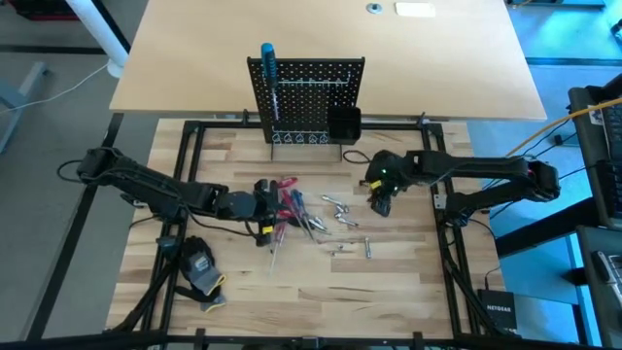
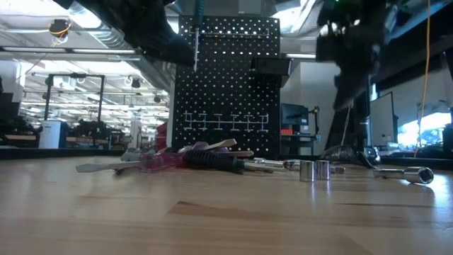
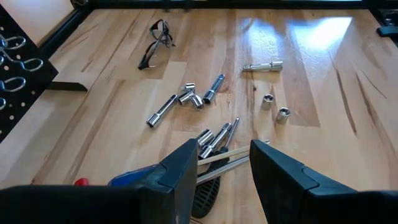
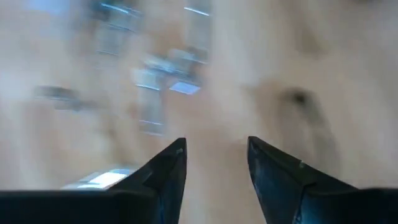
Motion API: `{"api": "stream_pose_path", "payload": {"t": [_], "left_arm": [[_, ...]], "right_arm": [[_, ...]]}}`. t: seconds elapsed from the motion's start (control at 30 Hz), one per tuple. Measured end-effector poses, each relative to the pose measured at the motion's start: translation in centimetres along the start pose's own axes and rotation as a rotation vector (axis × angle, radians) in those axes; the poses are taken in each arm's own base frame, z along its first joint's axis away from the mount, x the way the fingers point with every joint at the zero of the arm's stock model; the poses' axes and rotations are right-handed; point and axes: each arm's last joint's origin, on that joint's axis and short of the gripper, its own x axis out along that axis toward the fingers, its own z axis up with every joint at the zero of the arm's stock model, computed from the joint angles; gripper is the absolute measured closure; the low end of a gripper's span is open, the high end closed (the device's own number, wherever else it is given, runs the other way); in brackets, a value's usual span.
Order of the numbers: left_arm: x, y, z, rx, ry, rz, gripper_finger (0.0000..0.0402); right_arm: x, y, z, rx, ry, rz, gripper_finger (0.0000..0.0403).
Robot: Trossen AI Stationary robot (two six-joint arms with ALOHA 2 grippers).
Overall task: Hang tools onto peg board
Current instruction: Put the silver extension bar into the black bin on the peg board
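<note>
The black peg board [image 1: 306, 92] [image 2: 226, 85] stands upright at the table's far side, with a blue-handled screwdriver [image 1: 267, 66] [image 2: 196, 39] hanging on its left part. More tools, screwdrivers with red, blue and black handles [image 1: 289, 206] [image 2: 191, 159], lie in a heap mid-table. Silver bits [image 1: 340, 209] [image 3: 186, 98] are scattered to their right. My left gripper [image 1: 262, 209] [image 3: 219, 167] hovers open over the heap, two thin shafts [image 3: 229, 155] showing below its gap. My right gripper [image 1: 381, 202] [image 4: 216, 163] is open above the table right of the bits, holding nothing.
A small black bin [image 1: 344, 124] hangs on the board's right side. Clear safety glasses [image 1: 356, 156] [image 3: 157, 38] lie in front of it. A black-and-yellow glove [image 1: 201, 269] lies at the near left. A black frame [image 1: 185, 136] borders the work area.
</note>
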Motion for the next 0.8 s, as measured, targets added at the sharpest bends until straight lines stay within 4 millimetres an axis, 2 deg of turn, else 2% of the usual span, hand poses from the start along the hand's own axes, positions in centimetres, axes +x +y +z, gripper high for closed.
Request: {"api": "stream_pose_path", "payload": {"t": [0.13,0.3,0.47,0.8], "left_arm": [[0.0,-0.2,0.0,-0.017,0.0,-0.006,0.0265],[-0.2,-0.5,-0.1,-0.01,-0.001,-0.019,0.0265],[-0.2,-0.6,0.0,0.001,-0.004,-0.019,0.0265],[-0.1,-0.3,0.0,0.005,-0.005,-0.011,0.0265]], "right_arm": [[1.5,3.3,0.6,-0.115,-0.166,0.159,0.0233],[5.0,5.9,-1.5,-0.254,-0.155,0.14,0.0233],[7.4,6.2,-3.0,-0.291,-0.068,-0.022,0.0233],[10.2,6.0,-3.4,-0.304,-0.009,-0.103,0.0233]]}}
